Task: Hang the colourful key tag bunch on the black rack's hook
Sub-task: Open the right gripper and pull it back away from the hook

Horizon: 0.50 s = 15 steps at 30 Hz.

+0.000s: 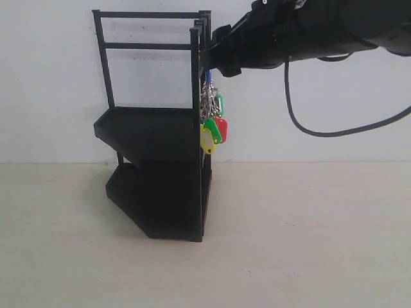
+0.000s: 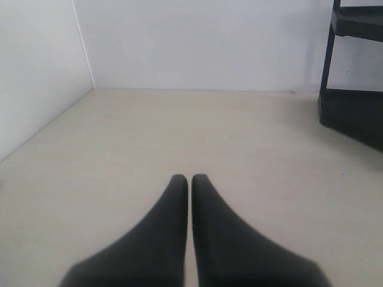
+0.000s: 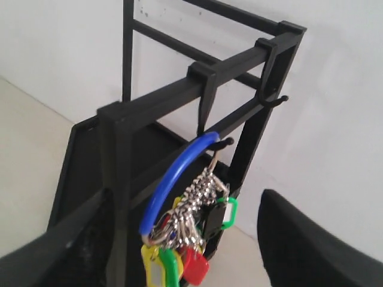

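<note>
The black rack [image 1: 154, 135] stands on the table against the white wall. The colourful key tag bunch [image 1: 213, 125] hangs at its upper right corner. In the right wrist view the blue loop [image 3: 173, 179] lies over a small hook [image 3: 222, 142] under the rack's top bar [image 3: 155, 98], and the tags [image 3: 179, 257] dangle below. My right gripper [image 3: 185, 194] is open, with one finger on each side of the bunch and neither touching it. My left gripper [image 2: 190, 178] is shut on nothing, low over the table, and the exterior view does not show it.
A second, bare hook [image 3: 275, 98] sticks out at the rack's far top corner. The right arm's black cable [image 1: 308, 122] loops down in front of the wall. The rack's lower tiers [image 2: 353, 113] are off to one side of the left gripper.
</note>
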Each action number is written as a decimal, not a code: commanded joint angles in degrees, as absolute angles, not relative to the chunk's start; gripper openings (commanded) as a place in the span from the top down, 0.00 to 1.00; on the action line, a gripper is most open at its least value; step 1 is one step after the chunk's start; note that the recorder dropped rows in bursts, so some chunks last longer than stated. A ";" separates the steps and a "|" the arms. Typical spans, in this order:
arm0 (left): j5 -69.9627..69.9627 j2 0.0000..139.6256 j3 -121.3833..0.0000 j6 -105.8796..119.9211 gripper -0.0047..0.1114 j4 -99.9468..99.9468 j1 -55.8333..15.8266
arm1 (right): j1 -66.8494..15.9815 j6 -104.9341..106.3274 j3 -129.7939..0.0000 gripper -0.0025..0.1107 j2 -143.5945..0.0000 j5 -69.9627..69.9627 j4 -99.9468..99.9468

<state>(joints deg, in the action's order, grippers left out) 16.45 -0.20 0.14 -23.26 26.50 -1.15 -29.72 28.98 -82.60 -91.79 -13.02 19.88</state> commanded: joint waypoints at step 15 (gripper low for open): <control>16.27 0.00 0.00 -23.57 0.92 26.51 -1.22 | -26.23 10.47 -71.45 0.42 -80.52 -34.31 4.95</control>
